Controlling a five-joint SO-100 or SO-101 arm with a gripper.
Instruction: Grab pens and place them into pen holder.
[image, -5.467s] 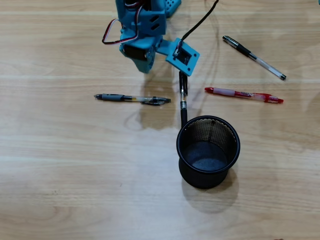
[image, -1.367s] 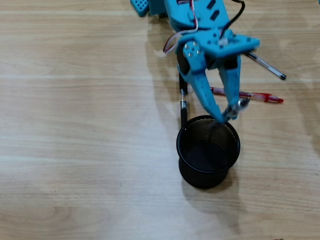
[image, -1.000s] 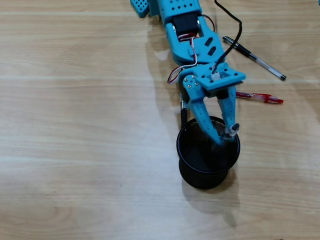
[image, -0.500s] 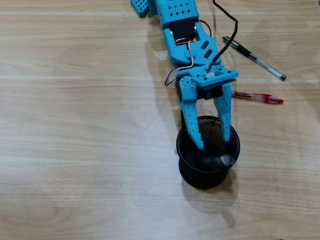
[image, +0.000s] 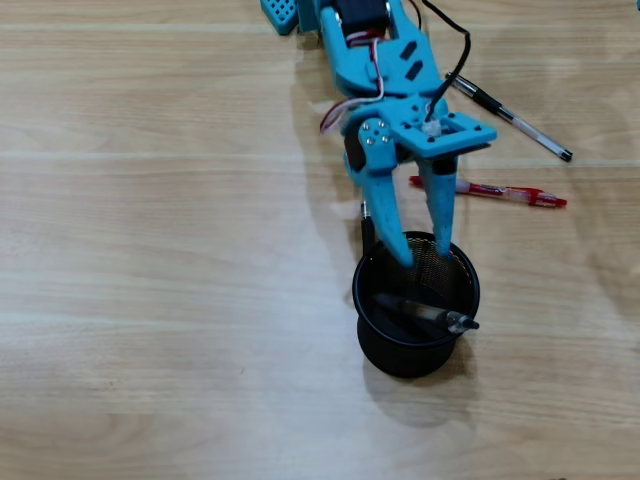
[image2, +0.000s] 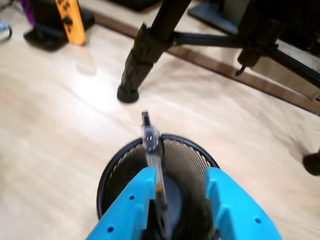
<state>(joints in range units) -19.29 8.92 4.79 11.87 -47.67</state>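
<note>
Pale wood-grain table (image: 150, 300); gripper (image: 423, 253), jaws apart and empty, hangs above the pen holder (image: 372, 345) containing a leaning pen (image: 420, 313); tripod legs (image2: 150, 45) beyond.

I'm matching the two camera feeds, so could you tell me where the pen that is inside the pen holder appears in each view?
Overhead view: the pen in the holder lies slanted across the cup, its end poking past the lower-right rim.
Wrist view: the same pen stands at centre, leaning on the far rim between the blue fingers.
Shared landmark: the black mesh pen holder.
</note>
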